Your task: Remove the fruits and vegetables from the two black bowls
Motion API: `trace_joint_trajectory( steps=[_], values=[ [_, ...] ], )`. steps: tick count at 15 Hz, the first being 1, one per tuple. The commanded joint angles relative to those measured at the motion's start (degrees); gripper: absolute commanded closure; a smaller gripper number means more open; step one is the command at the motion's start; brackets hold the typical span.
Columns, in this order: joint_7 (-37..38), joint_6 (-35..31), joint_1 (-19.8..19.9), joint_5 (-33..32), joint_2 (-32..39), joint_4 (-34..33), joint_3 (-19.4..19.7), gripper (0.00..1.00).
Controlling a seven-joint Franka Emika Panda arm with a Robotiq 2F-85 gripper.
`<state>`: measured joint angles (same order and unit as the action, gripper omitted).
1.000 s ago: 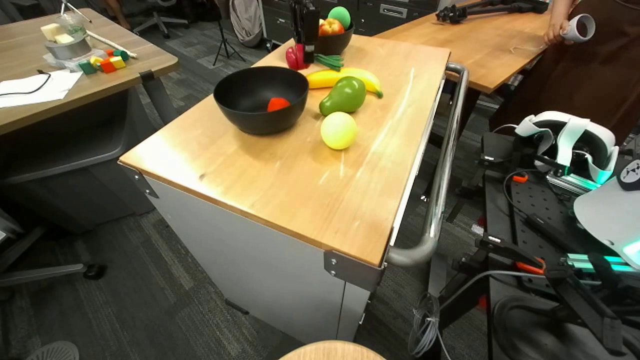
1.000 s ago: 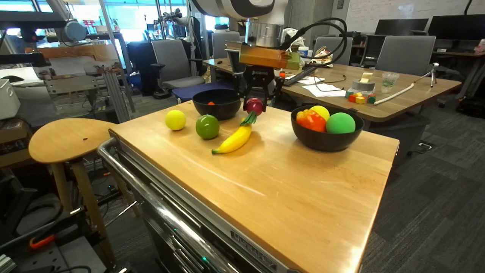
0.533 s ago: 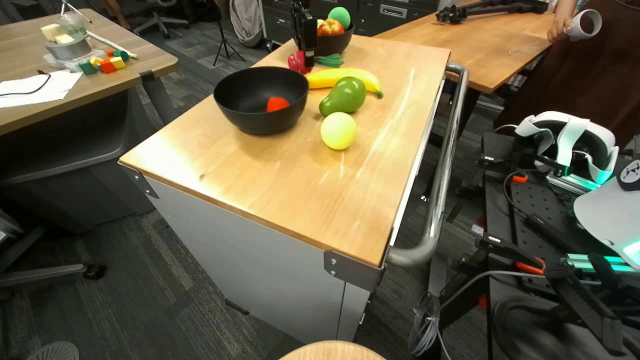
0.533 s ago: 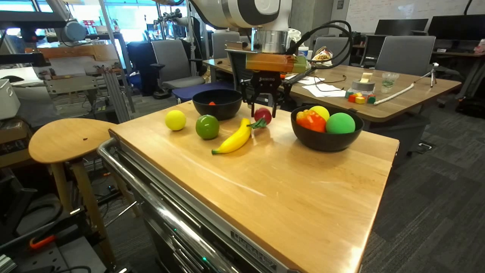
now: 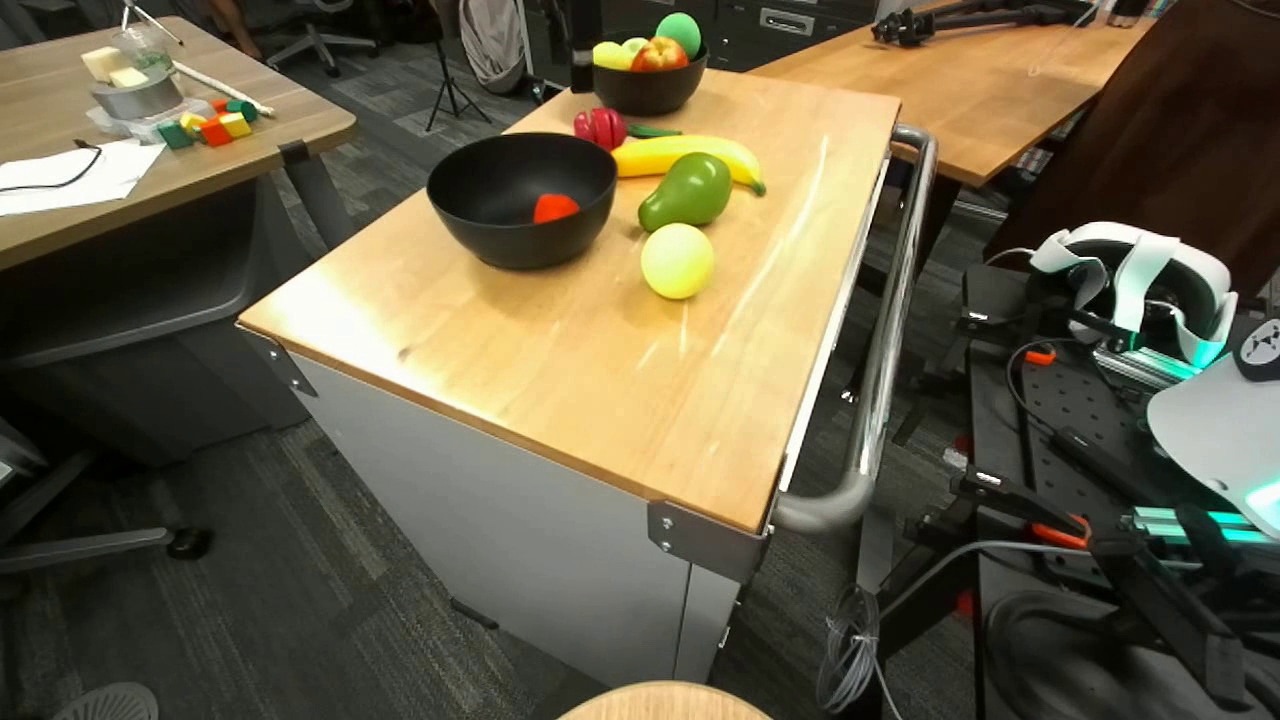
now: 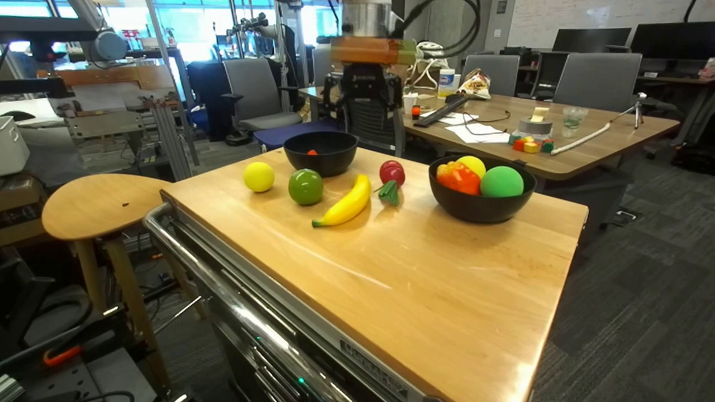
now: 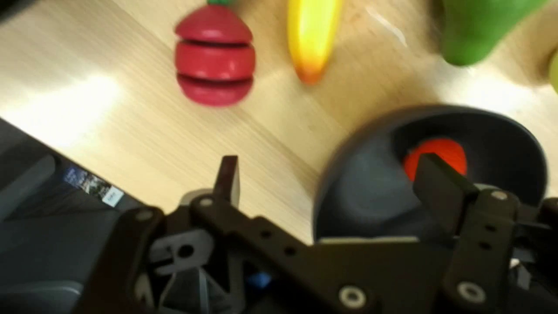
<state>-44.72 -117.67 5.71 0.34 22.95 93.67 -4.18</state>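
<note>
Black and round, one bowl (image 5: 530, 248) holds a small red piece (image 5: 555, 208); the fuller bowl (image 6: 483, 211) holds a green ball (image 6: 503, 181), a red-orange piece (image 6: 459, 177) and at least one yellow fruit (image 6: 472, 165). Outside them, on the wooden tabletop (image 6: 447, 279), lie a banana (image 6: 346, 204), a green pear-shaped piece (image 5: 688, 192), a yellow-green ball (image 5: 677, 262) and, just beside the banana, a sliced red piece (image 7: 215, 61) with green leaves (image 6: 389, 193). The gripper (image 7: 334, 179) hangs above the tabletop, its jaws spread wide apart. In the wrist view one finger (image 7: 440, 187) shows in front of the bowl with the small red piece, partly hiding that piece, while the other shows against wood.
</note>
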Motion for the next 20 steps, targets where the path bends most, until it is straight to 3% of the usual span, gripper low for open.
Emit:
trace_joint_trajectory(
  steps=[1, 2, 6, 12, 20],
  values=[
    [-2.39, 0.18, -1.61, 5.52, -5.29, 1.5, -3.7, 0.0],
    [-0.63, 0.38, -1.54, 3.22, -3.05, 0.07, -1.86, 0.0],
    [-0.74, 0.44, -2.95, 4.26, -4.49, 0.58, -3.05, 0.0],
    [-3.56, -14.13, -3.45, 4.0, -0.38, 2.73, -3.65, 0.0],
    [-1.01, -12.88, -4.01, 3.83, 5.42, 2.91, -4.64, 0.0]
  ],
)
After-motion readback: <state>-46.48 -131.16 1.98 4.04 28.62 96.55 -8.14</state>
